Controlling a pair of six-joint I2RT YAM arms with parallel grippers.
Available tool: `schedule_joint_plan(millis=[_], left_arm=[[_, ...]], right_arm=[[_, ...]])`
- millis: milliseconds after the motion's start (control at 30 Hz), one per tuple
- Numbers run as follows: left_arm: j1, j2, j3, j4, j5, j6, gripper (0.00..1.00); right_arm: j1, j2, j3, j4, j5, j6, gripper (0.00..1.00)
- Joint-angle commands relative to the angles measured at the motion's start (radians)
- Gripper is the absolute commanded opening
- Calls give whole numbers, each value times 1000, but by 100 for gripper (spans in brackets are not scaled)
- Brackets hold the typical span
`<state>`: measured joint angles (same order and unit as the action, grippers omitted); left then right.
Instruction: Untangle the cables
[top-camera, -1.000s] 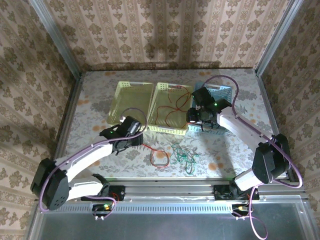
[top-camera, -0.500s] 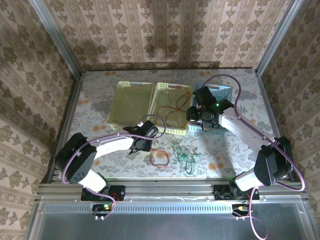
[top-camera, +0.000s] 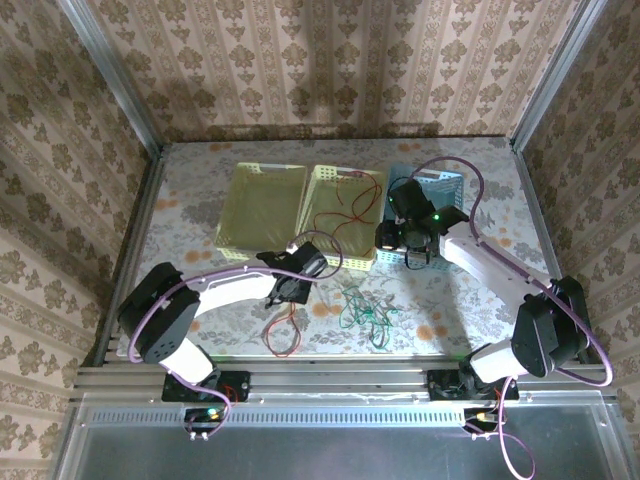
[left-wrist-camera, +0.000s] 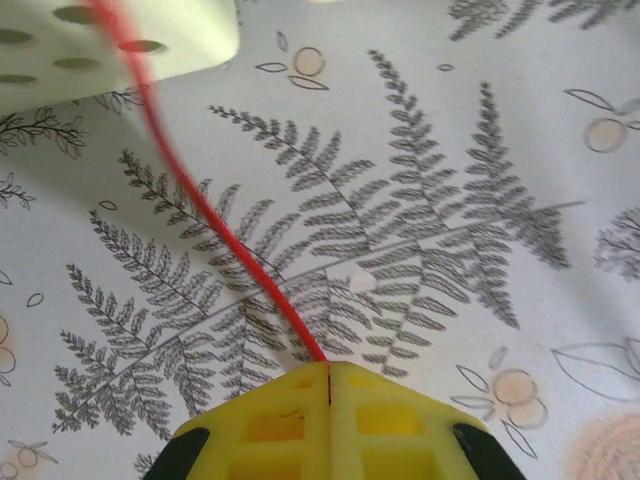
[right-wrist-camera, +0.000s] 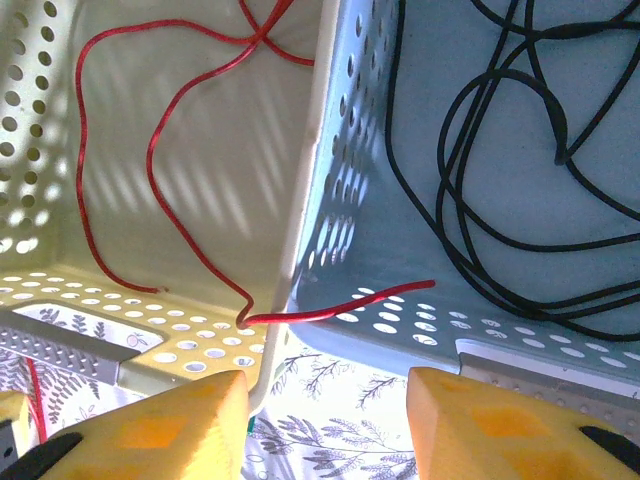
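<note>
The left gripper (left-wrist-camera: 328, 375) is seen closed, its yellow fingers (left-wrist-camera: 270, 420) pressed together on a thin red cable (left-wrist-camera: 215, 240). The cable is pinched at the very fingertips. From there it is stretched up and to the left across the fern-patterned white tablecloth (left-wrist-camera: 480, 200), toward the rounded corner of a pale perforated basket (left-wrist-camera: 150, 35). In the top view, this gripper is held low over the cloth just in front of the baskets. A slack red loop (top-camera: 283, 335) is laid between it and the table's near edge. A tangle of thin green cables (top-camera: 362, 312) is spread on the cloth just to the right of that loop.

The right gripper (right-wrist-camera: 325, 405) is held with its fingers (right-wrist-camera: 190, 415) well apart and nothing between them, above the near rims of two adjoining baskets. In the perforated yellow plastic basket (right-wrist-camera: 220, 200) another red cable (right-wrist-camera: 150, 160) is coiled loosely. One red cable end (right-wrist-camera: 340, 307) is laid over the shared rims into the perforated light-blue plastic basket (right-wrist-camera: 380, 200). Looped black cable (right-wrist-camera: 558, 150) is gathered on the floor of the light-blue basket.
</note>
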<state>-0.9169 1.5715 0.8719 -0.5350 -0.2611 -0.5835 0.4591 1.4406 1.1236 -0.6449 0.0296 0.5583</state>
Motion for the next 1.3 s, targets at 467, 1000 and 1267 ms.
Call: schedule_joint_plan(millis=[467, 1000, 1267], left_arm=[[-91, -273, 629, -405, -182, 158, 0], [157, 157, 1054, -122, 102, 420, 0], [177, 389, 1024, -89, 169, 313, 0]], right_arm=[[0, -32, 4, 15, 18, 5, 47], [-26, -132, 10, -54, 114, -39, 47], [-34, -196, -25, -82, 132, -51, 47]])
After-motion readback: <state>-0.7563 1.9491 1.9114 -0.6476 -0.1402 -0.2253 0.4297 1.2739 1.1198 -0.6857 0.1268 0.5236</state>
